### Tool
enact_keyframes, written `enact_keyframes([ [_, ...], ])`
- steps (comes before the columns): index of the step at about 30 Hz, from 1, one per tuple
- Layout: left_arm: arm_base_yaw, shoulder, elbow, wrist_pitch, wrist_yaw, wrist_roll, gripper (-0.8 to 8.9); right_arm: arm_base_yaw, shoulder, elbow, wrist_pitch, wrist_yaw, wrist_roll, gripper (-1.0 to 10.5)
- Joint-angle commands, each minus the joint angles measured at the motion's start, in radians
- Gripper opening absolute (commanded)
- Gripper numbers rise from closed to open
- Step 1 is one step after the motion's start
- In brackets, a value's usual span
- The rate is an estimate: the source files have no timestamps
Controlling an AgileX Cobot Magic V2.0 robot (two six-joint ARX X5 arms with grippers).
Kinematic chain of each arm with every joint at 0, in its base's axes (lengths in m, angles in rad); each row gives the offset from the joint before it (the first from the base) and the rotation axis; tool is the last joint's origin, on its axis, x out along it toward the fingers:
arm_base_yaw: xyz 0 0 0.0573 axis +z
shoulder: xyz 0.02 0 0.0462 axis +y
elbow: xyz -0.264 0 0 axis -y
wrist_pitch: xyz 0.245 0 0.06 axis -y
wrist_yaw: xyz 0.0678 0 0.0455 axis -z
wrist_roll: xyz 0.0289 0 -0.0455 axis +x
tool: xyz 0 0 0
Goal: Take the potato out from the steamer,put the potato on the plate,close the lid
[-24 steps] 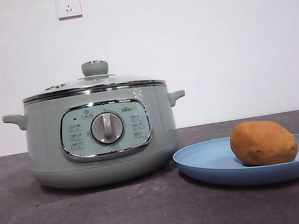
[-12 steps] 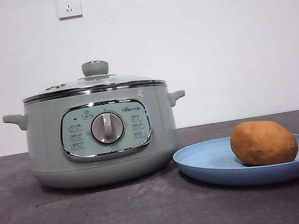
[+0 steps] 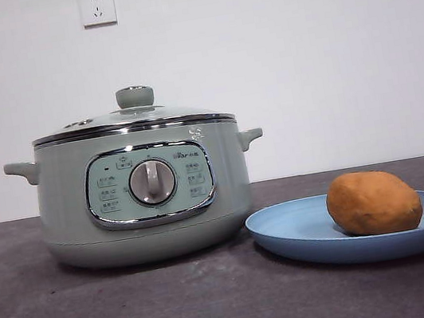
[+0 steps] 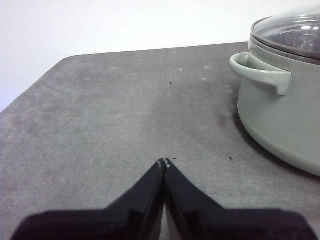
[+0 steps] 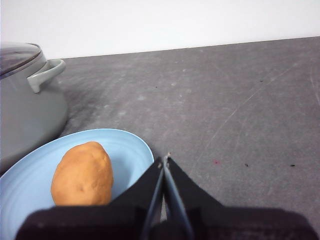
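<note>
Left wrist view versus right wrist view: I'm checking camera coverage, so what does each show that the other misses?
Only the left wrist view shows the left hand, shut, over bare table. Only the right wrist view shows the potato lying on the plate, and the right hand, shut, beside the plate's rim. Both show the steamer with a side handle and its lid on.

the left gripper hung low over the table with its two black jaws pressed together, their tips meeting in a point and nothing between them. the right gripper was posed the same way, its jaws closed tip to tip and empty. neither arm showed in the front view, and neither gripper touched anything.
</note>
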Motion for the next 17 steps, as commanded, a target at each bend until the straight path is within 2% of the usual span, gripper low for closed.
enact_keyframes([
  [1, 0.003, -0.002, -0.016, 0.005, 0.001, -0.010, -0.04, 0.002, -0.003, -0.016, 0.005, 0.005, 0.017, 0.0],
  [17, 0.003, -0.002, -0.016, 0.005, 0.001, -0.010, -0.04, 0.001, -0.002, -0.016, 0.008, 0.002, 0.028, 0.0],
])
